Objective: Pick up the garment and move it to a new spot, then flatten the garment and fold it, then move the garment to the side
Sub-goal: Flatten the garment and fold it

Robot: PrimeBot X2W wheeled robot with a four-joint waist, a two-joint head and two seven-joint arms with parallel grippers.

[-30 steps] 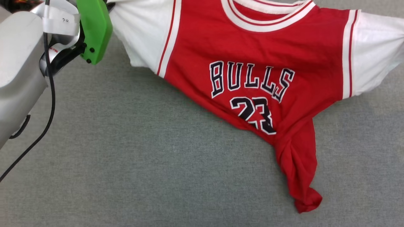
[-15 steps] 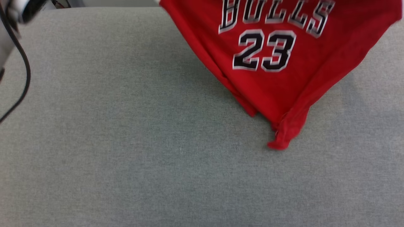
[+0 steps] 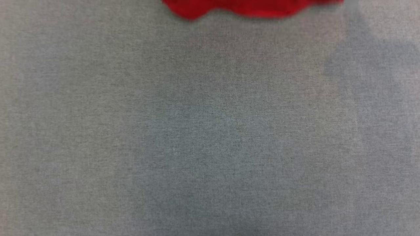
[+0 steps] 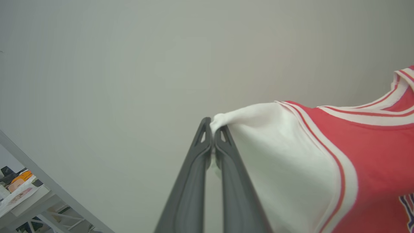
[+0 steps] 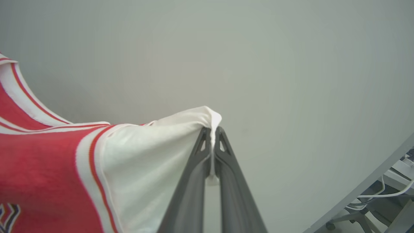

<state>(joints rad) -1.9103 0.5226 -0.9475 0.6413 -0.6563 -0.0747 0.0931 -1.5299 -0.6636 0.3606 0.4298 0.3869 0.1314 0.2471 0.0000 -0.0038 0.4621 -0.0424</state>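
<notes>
Left claw [image 4: 212, 129] is pinched shut on the tip of one white sleeve [image 4: 275, 155] of the garment [image 4: 372, 155]. Its two dark fingers rise from 6 o'clock of the left wrist view to the middle and meet around a small bunch of cloth. From there the garment runs off toward 3 o'clock, red body and striped collar pulled fairly taut, against a plain pale wall [image 4: 129, 64].

Right claw [image 5: 212, 131] mirrors it. Its fingers are closed on the end of the second sleeve [image 5: 152, 155], a strip of white cloth caught between them, and the garment stretches away toward 9 o'clock of the right wrist view. Both claws point at the wall, so the garment hangs spread between the two arms, clear of the grey desk [image 3: 210, 131].

From the head, the garment shows as a blurred, wavy red edge at 12 o'clock, with a soft shadow [image 3: 370, 72] on the desk at 2 o'clock.

A second ago the chest, both sleeves and the "BULLS 23" lettering filled the upper half of the head view, with the hem bunched on the desk at 5 o'clock and the left arm at 10 o'clock. Half a second ago the numbers were between 1 and 2 o'clock. Now no lettering shows there, and the bunched hem has left the desk. How far the head itself tilted cannot be told.
</notes>
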